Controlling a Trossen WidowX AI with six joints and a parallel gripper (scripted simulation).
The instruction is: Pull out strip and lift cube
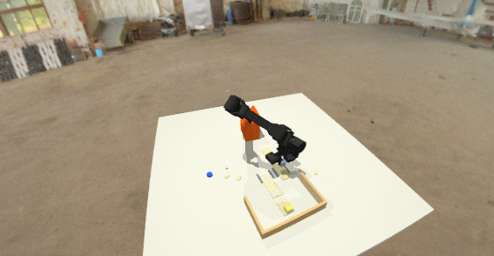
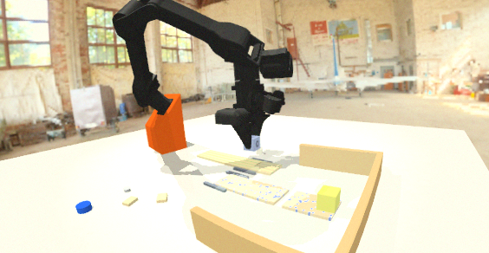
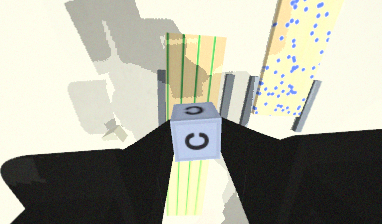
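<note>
My gripper [image 1: 283, 163] [image 2: 251, 144] [image 3: 194, 123] is shut on the lavender cube marked C [image 2: 255, 143] [image 3: 197, 142] and holds it in the air above the green-striped strip. That strip [image 1: 280, 170] [image 2: 217, 157] [image 3: 191, 50] lies flat in one piece between dark rails. Beside it lies a blue-speckled strip in two separate pieces: a longer one [image 1: 271, 185] [image 2: 251, 188] [image 3: 292, 60] and a shorter one [image 1: 281, 206] [image 2: 299, 203]. A yellow cube [image 1: 288, 208] [image 2: 329, 198] sits on the shorter piece. The fingers hide the cube's sides in the wrist view.
Low wooden walls [image 1: 294, 218] [image 2: 342, 159] stand around the speckled strip's far piece. Short dark rails [image 2: 214, 186] [image 3: 307, 105] flank the strips. A blue disc [image 1: 209, 174] [image 2: 83, 207] and small pale blocks [image 1: 226, 176] [image 2: 161, 197] lie off to the left. The orange arm base [image 1: 250, 130] [image 2: 166, 129] stands behind.
</note>
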